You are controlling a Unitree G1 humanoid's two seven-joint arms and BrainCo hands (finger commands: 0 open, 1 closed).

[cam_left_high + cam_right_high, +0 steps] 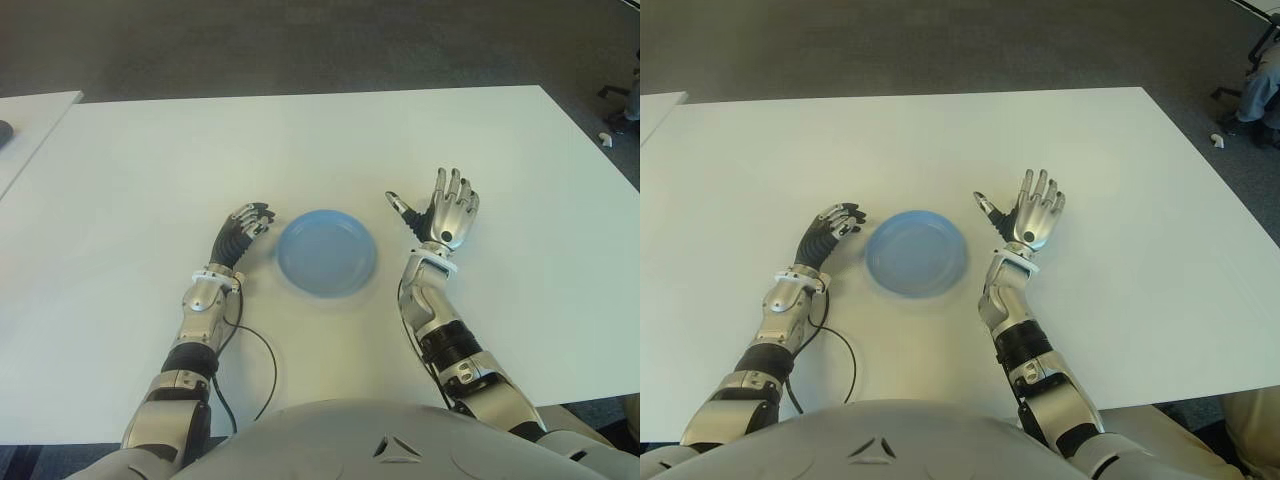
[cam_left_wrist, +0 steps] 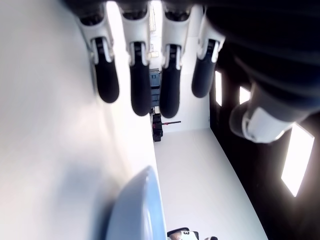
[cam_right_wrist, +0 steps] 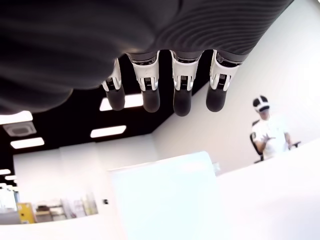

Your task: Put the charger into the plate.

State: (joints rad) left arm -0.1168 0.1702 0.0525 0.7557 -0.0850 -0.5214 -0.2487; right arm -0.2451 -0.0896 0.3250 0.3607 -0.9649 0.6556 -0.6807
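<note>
Charger is what I am after, yet I find none in any view; neither hand holds it, and the white table (image 1: 150,170) shows only the plate and my arms; I cannot say where it is. I see the blue plate (image 1: 327,253) lying flat and empty near the middle of the table, between my two hands, which I judge suits a drop from either side. My left hand (image 1: 243,228) shows just beside the plate's left rim, low near the tabletop, with the fingers (image 2: 140,95) hanging loosely extended over the surface and grasping nothing in its wrist view; a black cable (image 1: 262,365) trails from that forearm across the table. My right hand (image 1: 447,212) is raised on the plate's right side, a little apart from it, palm turned down, fingers spread and thumb out, empty; its wrist view looks up toward the ceiling lights, with a person (image 3: 267,132) far off in the room. As I judge it, the task has not begun; I need the charger brought into view before I can reach.
</note>
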